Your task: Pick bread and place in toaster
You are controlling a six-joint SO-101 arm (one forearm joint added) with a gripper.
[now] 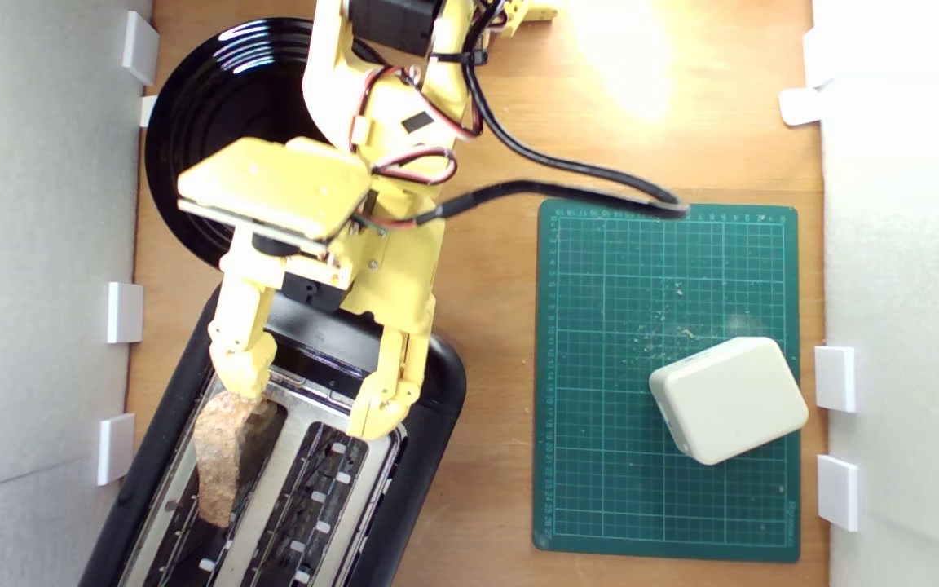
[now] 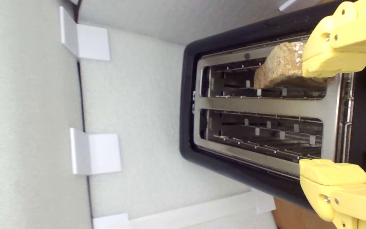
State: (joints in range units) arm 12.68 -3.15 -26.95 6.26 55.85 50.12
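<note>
Yellow claw point(image 1: 310, 399) spread wide above toaster point(image 1: 404, 489), one finger tip touching bread point(image 1: 221, 456), the other over the far rim. Bread standing crust-up in the slot toward the exterior view's left. Arm point(image 1: 388, 122) angled down over black plate point(image 1: 209, 122).

One slice of bread point(image 1: 221, 456) stood in one toaster point(image 1: 429, 456) that had two slots, directly beneath the one yellow gripper point(image 1: 310, 399). Behind the gripper lay one black plate point(image 1: 217, 114); off to its side were one green cutting mat point(image 1: 600, 456) and one white block point(image 1: 729, 399).
</note>
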